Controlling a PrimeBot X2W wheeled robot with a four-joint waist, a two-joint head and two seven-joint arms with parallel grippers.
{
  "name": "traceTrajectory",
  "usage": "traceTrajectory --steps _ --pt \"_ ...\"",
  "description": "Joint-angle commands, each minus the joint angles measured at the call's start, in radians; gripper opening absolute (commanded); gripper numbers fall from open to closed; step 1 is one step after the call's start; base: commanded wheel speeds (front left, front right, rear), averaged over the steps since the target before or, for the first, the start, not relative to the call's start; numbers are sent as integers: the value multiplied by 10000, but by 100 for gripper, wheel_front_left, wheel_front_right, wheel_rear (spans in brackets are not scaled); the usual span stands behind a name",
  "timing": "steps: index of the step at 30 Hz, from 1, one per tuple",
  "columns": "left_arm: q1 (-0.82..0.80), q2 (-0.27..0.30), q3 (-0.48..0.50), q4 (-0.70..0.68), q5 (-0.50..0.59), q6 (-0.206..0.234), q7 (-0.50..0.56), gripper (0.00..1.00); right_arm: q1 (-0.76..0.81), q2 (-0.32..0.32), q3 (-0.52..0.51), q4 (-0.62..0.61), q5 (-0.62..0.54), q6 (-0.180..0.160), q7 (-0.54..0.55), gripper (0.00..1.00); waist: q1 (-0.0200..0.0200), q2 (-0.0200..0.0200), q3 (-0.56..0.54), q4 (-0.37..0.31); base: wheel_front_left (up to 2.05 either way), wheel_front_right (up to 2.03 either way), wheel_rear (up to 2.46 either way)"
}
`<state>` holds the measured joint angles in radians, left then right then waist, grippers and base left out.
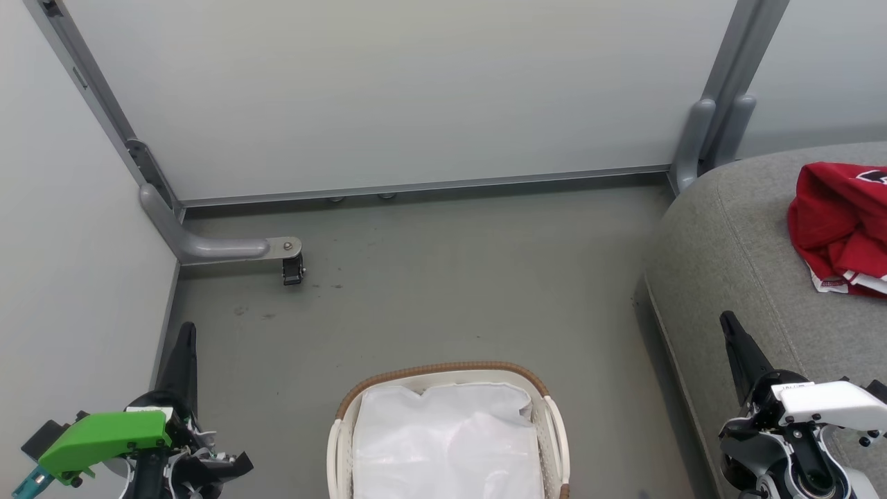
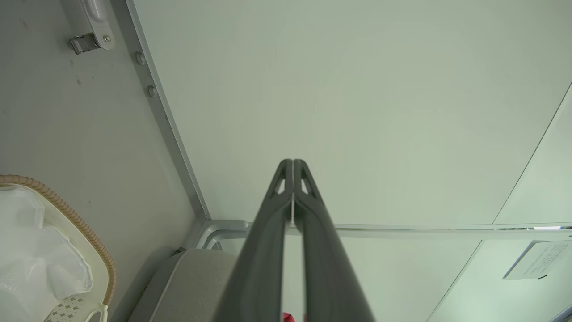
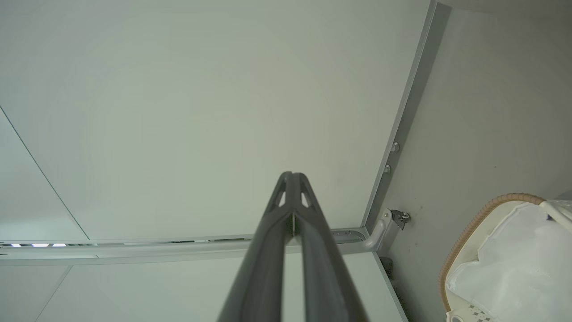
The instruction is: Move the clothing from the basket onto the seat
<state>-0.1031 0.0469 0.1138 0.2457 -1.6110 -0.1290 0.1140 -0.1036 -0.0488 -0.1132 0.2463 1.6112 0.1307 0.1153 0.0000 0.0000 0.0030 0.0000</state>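
**Head view**
- Basket (image 1: 443, 369): near centre, standing on the grey floor (image 1: 450, 277). Brown woven rim; white liner (image 1: 447, 443) crumpled inside, no red fabric visible in it.
- Seat (image 1: 727, 249): grey upholstered, at right, well apart from the basket.
- Clothing (image 1: 838, 229): red heap with white trim, lying on the seat at the far right, partly cut by the frame edge.
- Left gripper (image 1: 183, 331): near left, beside the left wall panel; fingers together in a single dark point, holding nothing. Green housing (image 1: 104, 436) on its wrist.
- Right gripper (image 1: 729, 322): near right, over the seat's front edge; fingers together, holding nothing.
- Partition panels (image 1: 402, 90): pale, far side and left. One caster (image 1: 292, 269) on a grey foot, far left of the floor.

**Left wrist view**
- Left gripper (image 2: 292, 167): fingers pressed tip to tip, nothing between them, pointing at a pale panel.
- Basket (image 2: 80, 223) with liner (image 2: 35, 250): lower left.
- Seat (image 2: 187, 286): a grey corner just beside the fingers.
- Clothing (image 2: 287, 317): a small red sliver at the bottom edge, behind the fingers.
- Paper sheet (image 2: 536, 259): on the panel at lower right, text too small to read.

**Right wrist view**
- Right gripper (image 3: 292, 176): fingers closed tip to tip, empty.
- Basket (image 3: 473, 228) and liner (image 3: 514, 268): lower right.
- Caster (image 3: 400, 218): at the panel corner.
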Motion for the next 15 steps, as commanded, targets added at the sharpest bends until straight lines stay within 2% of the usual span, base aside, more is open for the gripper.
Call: traceTrajectory --steps 1,15 --pt "-118 61 25 -14 -36 -41 38 0 -90 -26 -28 -44 30 0 18 0 0 0 0 0 0 0 0" --pt "-118 62 24 -16 -35 -41 37 0 -89 -26 -27 -43 31 0 17 0 0 0 0 0 0 0 0"
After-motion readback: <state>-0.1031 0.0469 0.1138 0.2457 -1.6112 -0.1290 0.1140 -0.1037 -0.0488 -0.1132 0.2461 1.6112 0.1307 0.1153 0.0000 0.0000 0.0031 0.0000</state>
